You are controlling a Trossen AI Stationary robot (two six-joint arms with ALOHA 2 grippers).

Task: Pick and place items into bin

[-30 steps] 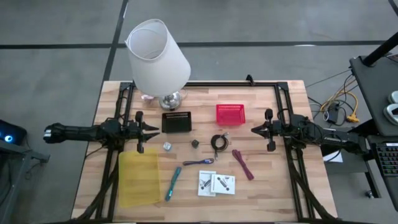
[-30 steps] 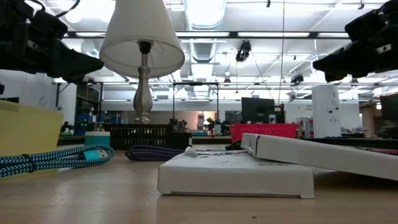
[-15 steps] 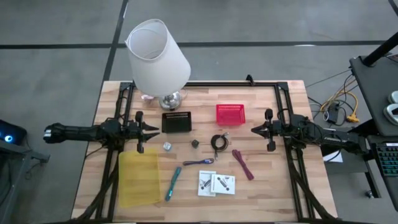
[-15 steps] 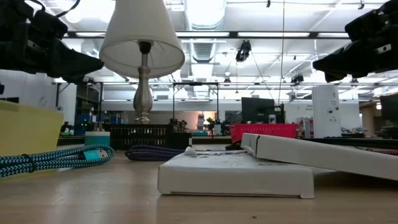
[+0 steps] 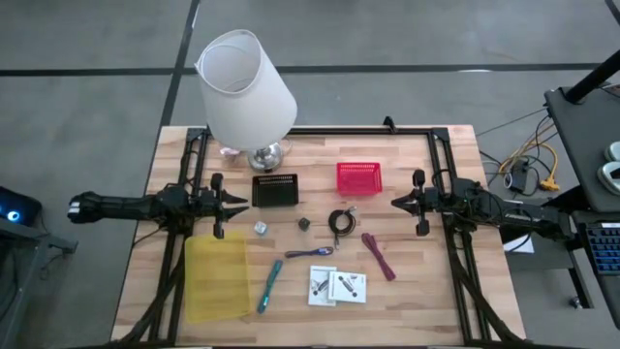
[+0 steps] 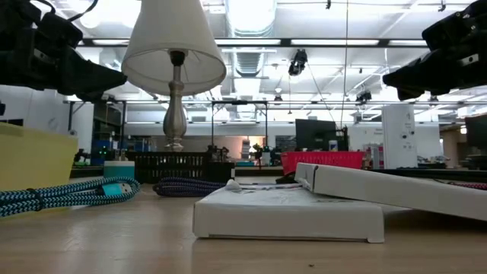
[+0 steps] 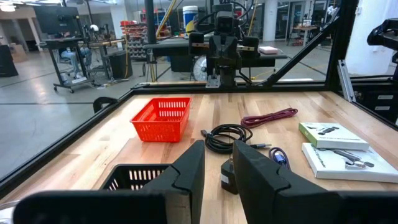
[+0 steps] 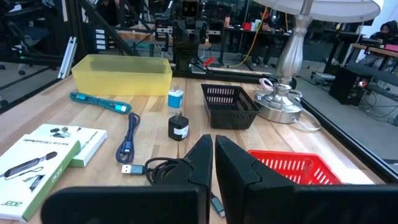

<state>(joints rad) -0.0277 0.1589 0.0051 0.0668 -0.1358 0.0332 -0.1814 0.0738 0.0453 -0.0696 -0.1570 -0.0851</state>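
Note:
The items lie on the wooden table between my arms. A black coiled cable [image 5: 341, 221], a maroon strap [image 5: 378, 254], a purple cord [image 5: 310, 253], a teal cord [image 5: 268, 286] and two white packets [image 5: 337, 286] lie flat. A small silver piece [image 5: 261, 228] and a dark piece [image 5: 303, 224] stand near the middle. My left gripper [image 5: 239, 204] [image 7: 219, 149] hovers at the table's left with a narrow gap between its fingers. My right gripper [image 5: 393, 203] [image 8: 213, 144] hovers at the right, shut. Both are empty.
A yellow bin [image 5: 216, 276] sits near the left front. A black basket [image 5: 275, 189] and a red basket [image 5: 358, 177] stand farther back. A big white lamp [image 5: 247, 92] rises at the far left edge. A dark frame [image 5: 455, 281] runs along the table's sides.

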